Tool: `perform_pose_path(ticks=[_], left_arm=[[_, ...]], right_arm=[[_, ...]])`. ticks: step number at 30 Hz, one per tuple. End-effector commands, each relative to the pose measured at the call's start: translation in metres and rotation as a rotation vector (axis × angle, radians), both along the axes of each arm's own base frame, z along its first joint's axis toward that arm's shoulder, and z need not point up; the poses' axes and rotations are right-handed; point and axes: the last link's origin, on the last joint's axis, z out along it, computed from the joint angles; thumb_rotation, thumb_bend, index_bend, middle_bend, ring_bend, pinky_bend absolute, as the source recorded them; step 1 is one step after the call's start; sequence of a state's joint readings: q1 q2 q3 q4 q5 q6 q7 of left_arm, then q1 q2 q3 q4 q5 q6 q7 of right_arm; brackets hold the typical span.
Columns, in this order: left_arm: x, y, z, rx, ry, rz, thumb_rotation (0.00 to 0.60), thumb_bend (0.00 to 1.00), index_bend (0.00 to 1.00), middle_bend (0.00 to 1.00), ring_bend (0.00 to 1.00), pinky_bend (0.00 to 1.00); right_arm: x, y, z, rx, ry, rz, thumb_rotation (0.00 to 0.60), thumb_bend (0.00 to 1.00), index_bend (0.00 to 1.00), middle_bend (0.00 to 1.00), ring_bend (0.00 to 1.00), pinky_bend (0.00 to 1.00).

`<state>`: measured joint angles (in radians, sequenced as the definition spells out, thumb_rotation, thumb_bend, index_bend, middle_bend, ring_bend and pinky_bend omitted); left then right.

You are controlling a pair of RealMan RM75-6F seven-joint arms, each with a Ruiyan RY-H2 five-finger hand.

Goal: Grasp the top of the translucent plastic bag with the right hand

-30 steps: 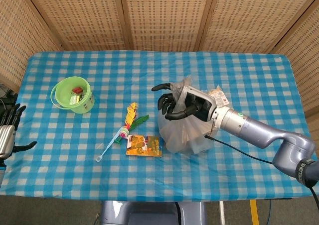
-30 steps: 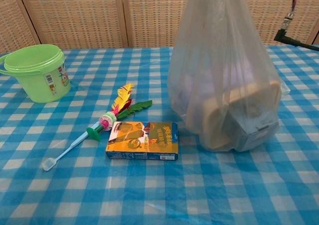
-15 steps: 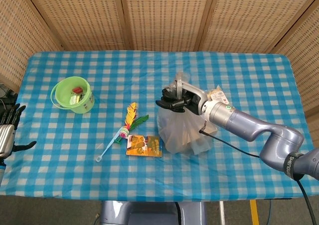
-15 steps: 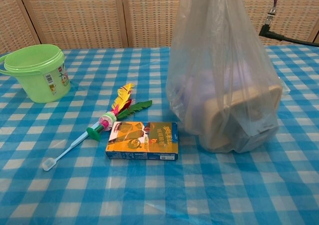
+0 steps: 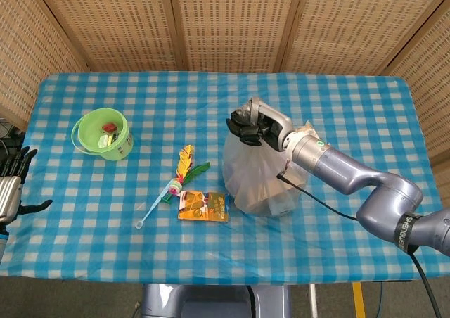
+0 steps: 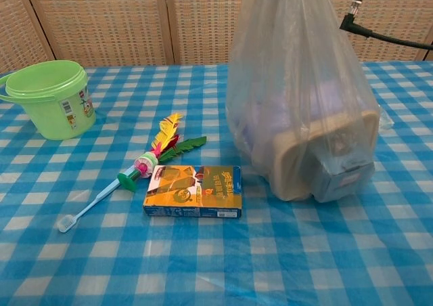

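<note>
The translucent plastic bag [image 5: 261,177] stands upright right of the table's middle, with a beige box and a grey-blue box inside. In the chest view the translucent plastic bag [image 6: 298,110] fills the right half and its top runs out of frame. My right hand [image 5: 254,126] grips the bag's gathered top from above, fingers curled around it; this hand is above the chest view's frame. My left hand [image 5: 13,184] rests at the far left edge of the head view, off the table, fingers apart and holding nothing.
A green bucket [image 5: 103,135] stands at the left with small items inside. A toothbrush with a feathered shuttlecock on its handle [image 5: 172,184] and an orange box [image 5: 202,206] lie left of the bag. A packet [image 5: 309,134] lies behind the bag. A black cable [image 6: 385,36] hangs from my right arm.
My right hand has closed on the bag's top and shifted slightly away. The bag is pulled taller and its contents have shifted a little. The left hand is unmoved.
</note>
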<state>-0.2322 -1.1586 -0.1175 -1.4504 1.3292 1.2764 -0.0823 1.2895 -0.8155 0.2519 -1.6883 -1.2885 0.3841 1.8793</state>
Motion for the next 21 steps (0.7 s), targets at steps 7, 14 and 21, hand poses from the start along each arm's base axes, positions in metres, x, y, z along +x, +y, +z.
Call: perform_pose_path(ticks=[7,14,21], left_arm=[[0.000,0.000,-0.001,-0.004,-0.007,0.004,0.600,0.00,0.00,0.00,0.00,0.00],[0.000,0.002,-0.002,-0.013,-0.012,0.009,0.600,0.00,0.00,0.00,0.00,0.00],[0.001,0.002,-0.004,-0.019,-0.010,0.011,0.600,0.00,0.00,0.00,0.00,0.00]], right_arm=[[0.081,0.002,0.041,-0.046,-0.076,0.050,0.600,0.79,1.00,1.00,1.00,1.00],[0.116,0.008,0.069,-0.076,-0.125,0.065,0.600,0.79,1.00,1.00,1.00,1.00],[0.124,0.011,0.073,-0.088,-0.130,0.058,0.600,0.79,1.00,1.00,1.00,1.00]])
